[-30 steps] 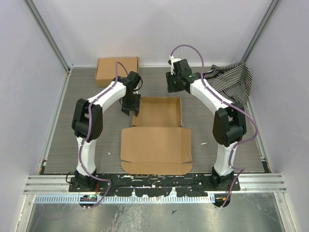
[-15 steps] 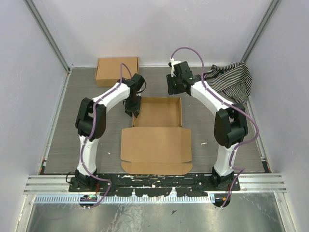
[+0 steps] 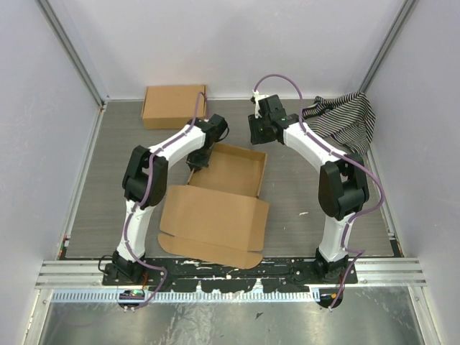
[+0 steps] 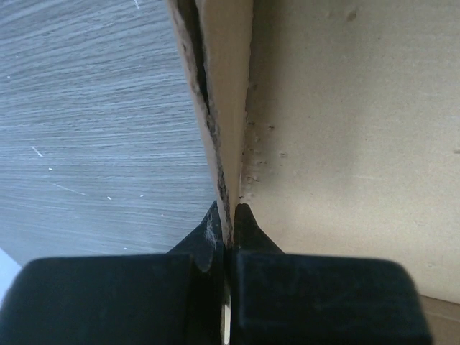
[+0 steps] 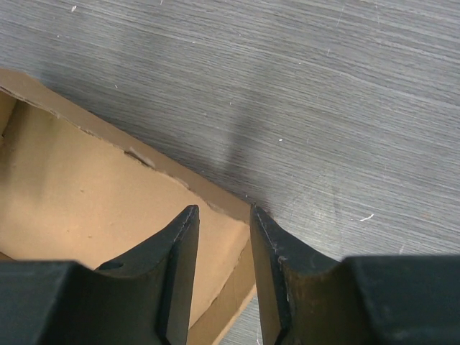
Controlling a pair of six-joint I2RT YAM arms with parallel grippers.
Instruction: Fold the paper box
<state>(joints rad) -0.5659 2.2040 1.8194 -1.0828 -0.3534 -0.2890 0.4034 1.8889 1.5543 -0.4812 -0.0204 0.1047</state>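
We see our left pincer [image 4: 228, 215] pressed together on a standing side wall of the paper box [image 3: 215, 208]. The wall's edge runs straight ahead from between the fingertips. To this pincer's left is the bare grey table [image 4: 86, 129], and to its right is the box's brown inside. Our right pincer [image 5: 223, 215] hangs with its fingers a narrow gap apart and nothing between them. Beneath it lie the box's far wall and a corner, with table beyond. From above, the box's tray part sits between the two pincers, and its wide lid flap lies flat nearer the arm bases, the whole sheet askew. Beyond the left pincer lies a smaller cardboard box [image 3: 172, 106]. To the right of the right pincer lies a striped cloth [image 3: 345, 118].
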